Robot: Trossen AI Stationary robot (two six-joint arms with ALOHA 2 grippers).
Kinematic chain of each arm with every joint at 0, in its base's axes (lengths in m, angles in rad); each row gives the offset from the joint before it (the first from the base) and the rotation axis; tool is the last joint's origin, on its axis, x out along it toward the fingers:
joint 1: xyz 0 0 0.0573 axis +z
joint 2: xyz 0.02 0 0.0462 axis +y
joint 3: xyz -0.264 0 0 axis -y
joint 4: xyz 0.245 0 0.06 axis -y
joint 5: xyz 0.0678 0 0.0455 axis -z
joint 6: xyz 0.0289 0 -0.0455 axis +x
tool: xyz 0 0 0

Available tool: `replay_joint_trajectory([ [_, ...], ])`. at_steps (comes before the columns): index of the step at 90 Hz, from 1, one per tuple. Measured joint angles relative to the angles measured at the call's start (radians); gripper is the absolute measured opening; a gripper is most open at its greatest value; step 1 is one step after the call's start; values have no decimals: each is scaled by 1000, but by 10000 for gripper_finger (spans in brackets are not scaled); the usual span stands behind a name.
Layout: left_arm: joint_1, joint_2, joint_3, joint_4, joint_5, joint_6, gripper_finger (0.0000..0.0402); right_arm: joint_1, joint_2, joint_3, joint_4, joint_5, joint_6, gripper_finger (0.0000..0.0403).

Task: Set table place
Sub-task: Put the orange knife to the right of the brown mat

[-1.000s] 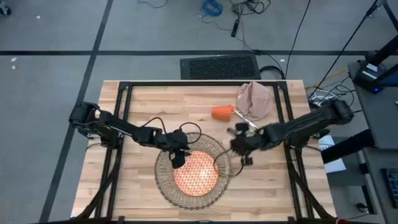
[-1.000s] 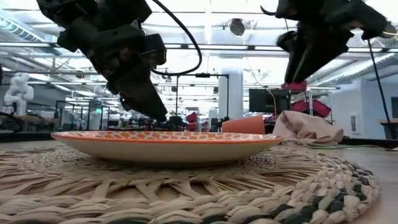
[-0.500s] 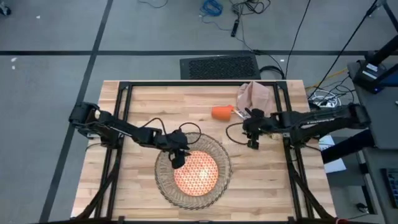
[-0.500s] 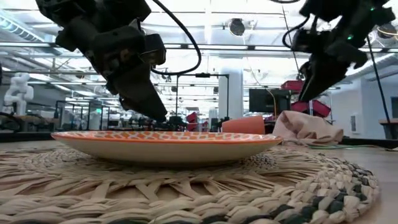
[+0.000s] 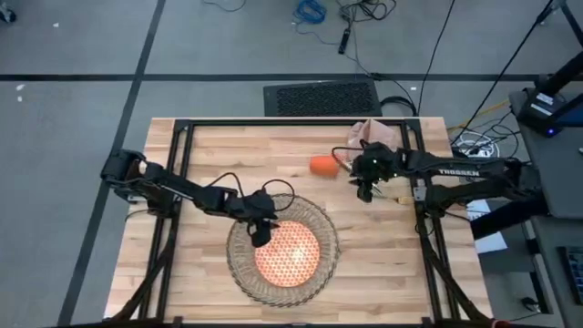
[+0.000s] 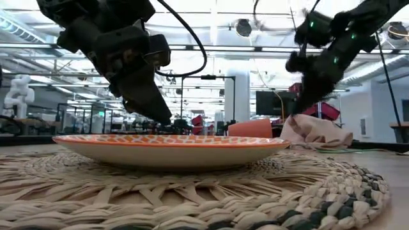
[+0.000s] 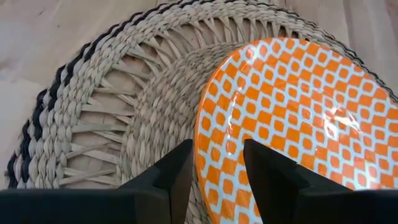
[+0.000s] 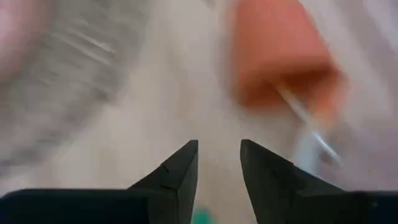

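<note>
The right gripper swung away from the placemat's right rim toward the table's far right corner, ending just beside the orange cup and over the beige napkin's near edge.

even overhead light, soft shadows, glare on the plate, right wrist view heavily blurred, perhaps by motion

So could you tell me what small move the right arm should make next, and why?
Probably lower the right gripper onto the napkin or cup. Its fingers are open and empty right beside them, while the plate already sits on the placemat.
</note>
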Motion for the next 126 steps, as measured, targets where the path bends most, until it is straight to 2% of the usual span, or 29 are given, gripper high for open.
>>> replay_joint_trajectory([
  [12, 0, 0, 0, 3, 3, 0, 128, -2, 65, 0, 21, 13, -5, 109],
  [26, 0, 0, 0, 9, 3, 0, 128, -3, 143, 0, 75, 93, -10, 109],
  [52, 0, 0, 0, 8, 3, 1, 128, -50, 258, 0, 107, 112, -22, 109],
  [81, 1, 0, 0, 6, 3, 1, 128, -109, 265, 0, 145, 119, -40, 109],
  [126, 1, 0, 0, 6, 3, 6, 128, -114, 204, 36, 145, 92, -35, 109],
])
